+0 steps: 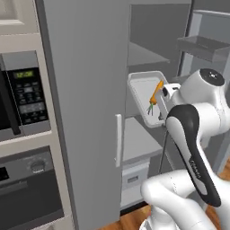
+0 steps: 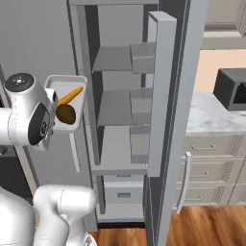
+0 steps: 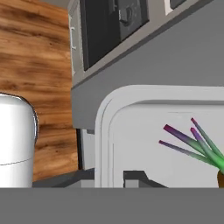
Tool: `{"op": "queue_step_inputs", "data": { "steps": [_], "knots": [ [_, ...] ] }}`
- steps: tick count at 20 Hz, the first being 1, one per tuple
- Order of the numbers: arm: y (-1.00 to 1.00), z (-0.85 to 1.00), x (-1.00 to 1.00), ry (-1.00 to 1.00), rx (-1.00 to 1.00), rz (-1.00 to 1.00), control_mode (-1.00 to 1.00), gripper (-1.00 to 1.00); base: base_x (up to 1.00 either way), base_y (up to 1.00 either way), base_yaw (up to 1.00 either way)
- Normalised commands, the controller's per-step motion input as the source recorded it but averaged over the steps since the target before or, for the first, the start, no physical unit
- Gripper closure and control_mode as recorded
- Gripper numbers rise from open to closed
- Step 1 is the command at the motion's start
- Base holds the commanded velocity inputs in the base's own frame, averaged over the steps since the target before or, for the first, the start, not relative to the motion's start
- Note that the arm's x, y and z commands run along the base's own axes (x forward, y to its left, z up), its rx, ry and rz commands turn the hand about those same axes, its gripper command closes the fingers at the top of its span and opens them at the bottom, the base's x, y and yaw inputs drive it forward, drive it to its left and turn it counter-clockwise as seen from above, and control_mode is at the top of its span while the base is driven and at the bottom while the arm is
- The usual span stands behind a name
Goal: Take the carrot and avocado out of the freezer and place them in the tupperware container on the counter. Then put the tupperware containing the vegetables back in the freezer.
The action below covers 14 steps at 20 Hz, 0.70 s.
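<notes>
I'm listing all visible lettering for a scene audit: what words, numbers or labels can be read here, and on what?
Microwave display: green digits, too blurred to read.
Microwave keypad: button labels too small to read.
Robot arm: small light lettering on the link, illegible.
Oven panel: no readable marks.
Nothing else carries text.

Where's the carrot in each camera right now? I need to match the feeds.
Left base view: carrot right of centre, upper half, in the tupperware container.
Right base view: carrot upper left, above the avocado.
Hand view: its green-purple leaves at right, its orange tip at the lower right edge.
Shared landmark: the container's white rim.
</notes>
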Motion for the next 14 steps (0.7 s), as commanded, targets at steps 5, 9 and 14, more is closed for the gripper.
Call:
{"op": "queue_step_inputs", "data": {
  "steps": [5,9,14],
  "knots": [
    [0.0,0.0,0.0,0.0,0.0,0.0,1.0,1.0,0.58,-0.12,0.0],
    [0.0,0.0,0.0,0.0,0.0,0.0,1.0,1.0,0.29,-0.34,0.0],
    [0.0,0.0,0.0,0.0,0.0,0.0,1.0,1.0,0.03,-0.43,-0.07]
  ]
}}
